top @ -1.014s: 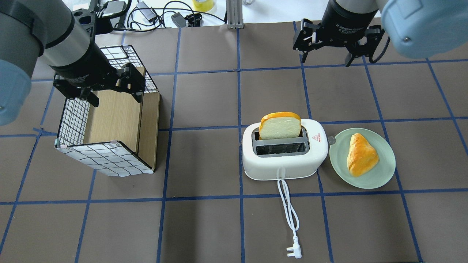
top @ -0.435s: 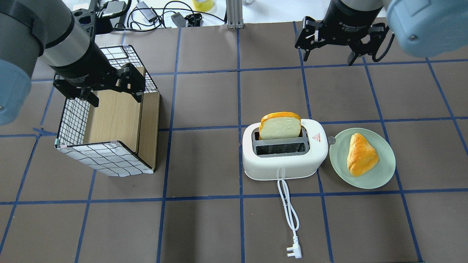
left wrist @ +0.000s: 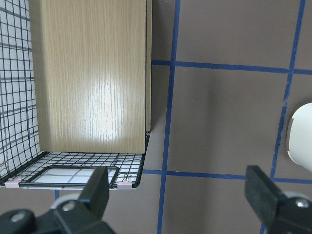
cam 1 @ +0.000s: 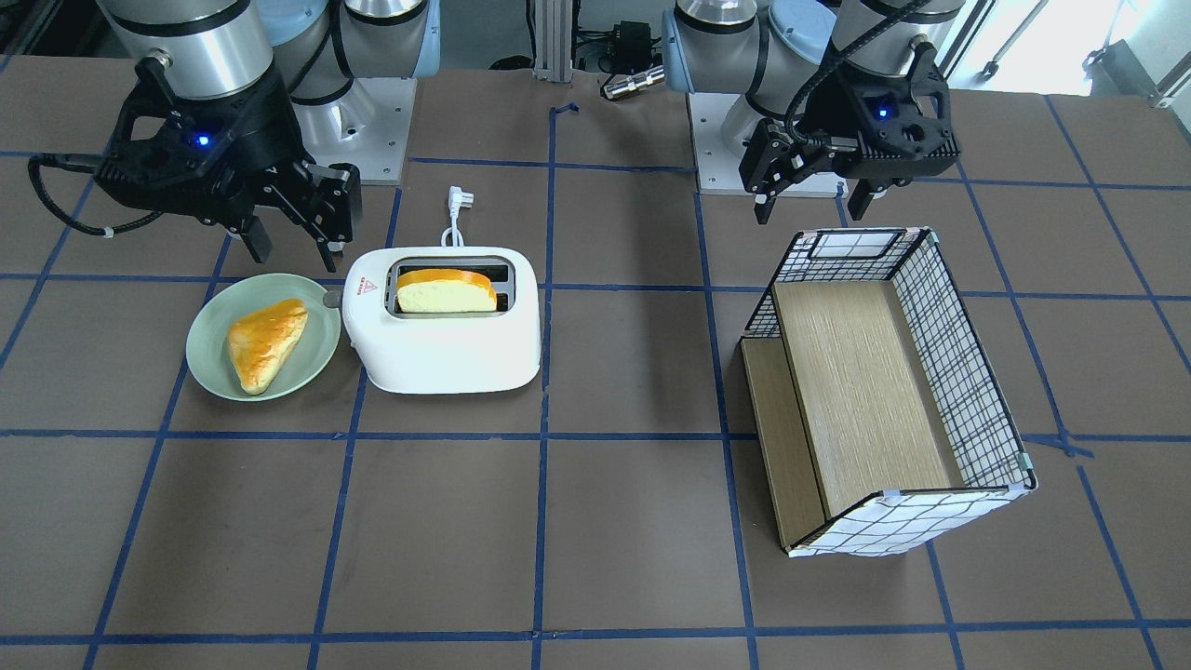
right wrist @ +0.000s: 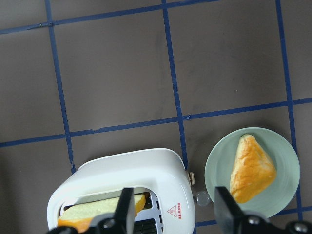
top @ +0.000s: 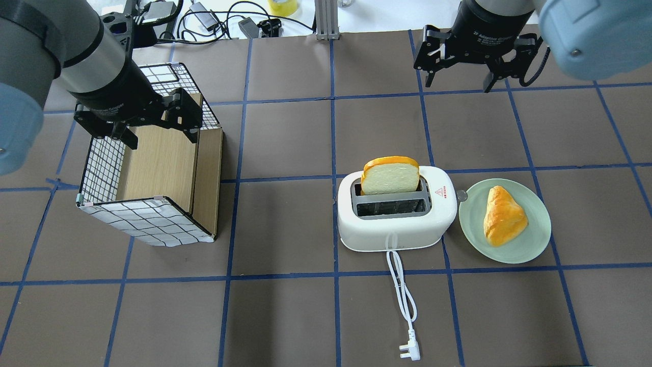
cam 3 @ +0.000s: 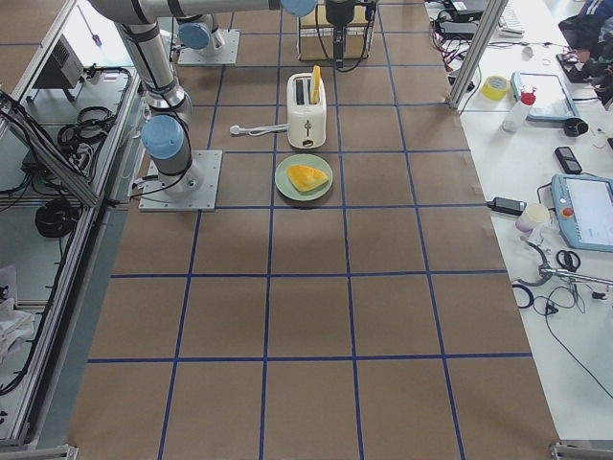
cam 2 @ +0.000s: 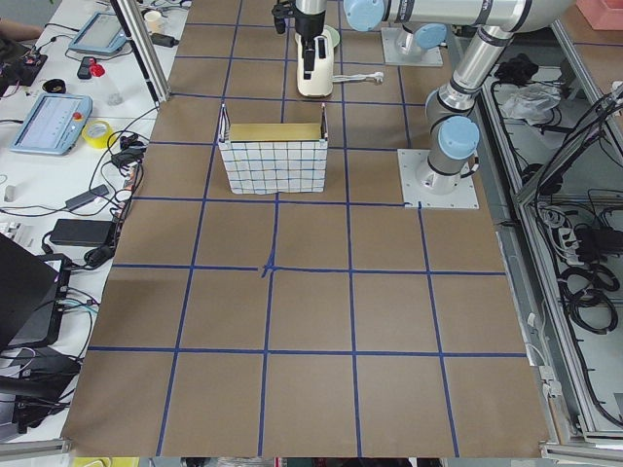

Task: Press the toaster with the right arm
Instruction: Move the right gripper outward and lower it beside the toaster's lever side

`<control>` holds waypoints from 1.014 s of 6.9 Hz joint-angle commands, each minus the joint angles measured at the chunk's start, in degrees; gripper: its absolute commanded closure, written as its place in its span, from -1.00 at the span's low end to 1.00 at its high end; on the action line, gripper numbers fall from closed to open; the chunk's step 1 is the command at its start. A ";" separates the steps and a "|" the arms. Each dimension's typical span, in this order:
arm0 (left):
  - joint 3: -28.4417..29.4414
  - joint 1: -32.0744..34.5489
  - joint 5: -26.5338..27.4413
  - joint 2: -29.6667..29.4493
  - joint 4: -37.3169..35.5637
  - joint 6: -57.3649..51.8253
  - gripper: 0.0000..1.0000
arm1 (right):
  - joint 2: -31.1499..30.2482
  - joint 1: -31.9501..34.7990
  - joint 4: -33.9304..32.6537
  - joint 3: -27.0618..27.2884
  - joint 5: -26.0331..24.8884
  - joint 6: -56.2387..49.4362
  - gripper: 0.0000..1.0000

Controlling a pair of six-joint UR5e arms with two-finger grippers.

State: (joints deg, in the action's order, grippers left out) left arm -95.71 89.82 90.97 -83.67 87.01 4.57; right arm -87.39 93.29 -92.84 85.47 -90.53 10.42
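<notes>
On the taped brown table [top: 285, 316], the right gripper [top: 459, 85] hangs upper right, jaws open, well apart from the toaster [top: 397, 229]; a misaligned descent could miss the lever [top: 461, 194] and hit the plate [top: 530, 250].

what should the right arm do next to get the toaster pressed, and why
Probably bring the right gripper toward the robot until it is over the grey lever knob on the toaster's end beside the plate. It hangs open beyond the toaster, touching nothing, and the bread slice stands high in its slot, so the lever looks unpressed.
</notes>
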 commanded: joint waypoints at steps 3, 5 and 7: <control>0.00 0.00 0.00 0.00 0.00 0.00 -1.00 | 0.56 -15.63 9.49 4.52 20.34 -16.16 1.00; 0.00 0.00 0.09 0.00 0.00 0.00 -1.00 | 0.73 -25.91 19.58 9.59 32.78 -31.34 1.00; 0.00 0.00 0.00 0.00 0.00 0.00 -1.00 | 0.99 -30.61 19.54 17.95 35.95 -42.70 1.00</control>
State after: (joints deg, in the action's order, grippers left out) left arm -95.71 89.82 90.99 -83.67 87.01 4.57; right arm -86.65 65.36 -73.77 99.07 -56.90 -25.36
